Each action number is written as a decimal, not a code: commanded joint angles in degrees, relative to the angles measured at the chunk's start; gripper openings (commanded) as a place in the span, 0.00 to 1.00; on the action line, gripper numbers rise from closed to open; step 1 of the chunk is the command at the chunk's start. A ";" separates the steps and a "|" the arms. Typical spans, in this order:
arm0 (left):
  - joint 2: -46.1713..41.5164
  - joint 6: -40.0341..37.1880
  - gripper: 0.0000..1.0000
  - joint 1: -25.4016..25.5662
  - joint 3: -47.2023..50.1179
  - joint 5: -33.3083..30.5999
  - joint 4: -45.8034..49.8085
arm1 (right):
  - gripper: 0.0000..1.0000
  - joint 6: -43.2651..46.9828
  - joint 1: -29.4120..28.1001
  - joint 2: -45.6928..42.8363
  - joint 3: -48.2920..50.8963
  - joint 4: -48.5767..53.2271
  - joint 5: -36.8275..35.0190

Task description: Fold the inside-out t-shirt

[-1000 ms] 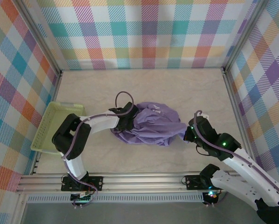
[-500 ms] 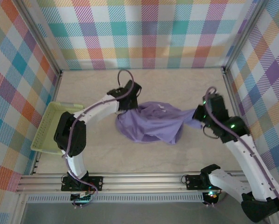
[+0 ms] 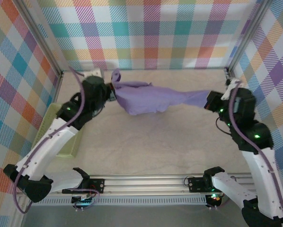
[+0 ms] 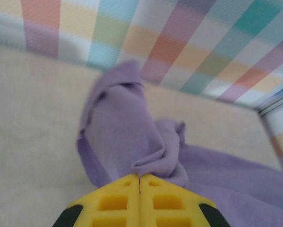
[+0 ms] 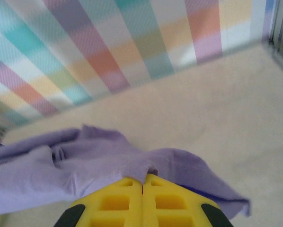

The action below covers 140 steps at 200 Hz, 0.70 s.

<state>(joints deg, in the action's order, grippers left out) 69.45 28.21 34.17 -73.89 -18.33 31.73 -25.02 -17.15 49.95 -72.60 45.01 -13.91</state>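
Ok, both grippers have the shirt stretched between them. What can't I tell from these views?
- Top view: the left arm covers most of the tray; contents hidden.
- Top view: whether the shirt sags onto the table or hangs clear.
- Wrist views: which part the left gripper and right gripper pinch; fabric bunched, blurred.
- Which face is out: detail too small.

T-shirt (image 3: 151, 99) spans far tabletop (image 3: 155, 142) between left gripper (image 3: 114, 90) and right gripper (image 3: 209, 100); tray (image 3: 67, 147) near left edge.
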 commanded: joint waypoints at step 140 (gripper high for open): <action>8.18 14.28 0.66 -2.78 27.40 1.44 3.01 | 0.00 -8.13 1.30 -8.55 24.76 3.97 1.51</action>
<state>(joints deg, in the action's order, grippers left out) 76.18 42.81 35.51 -45.43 -15.66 32.77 -33.67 -16.14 42.68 -45.36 48.97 -11.90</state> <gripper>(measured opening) 0.643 0.065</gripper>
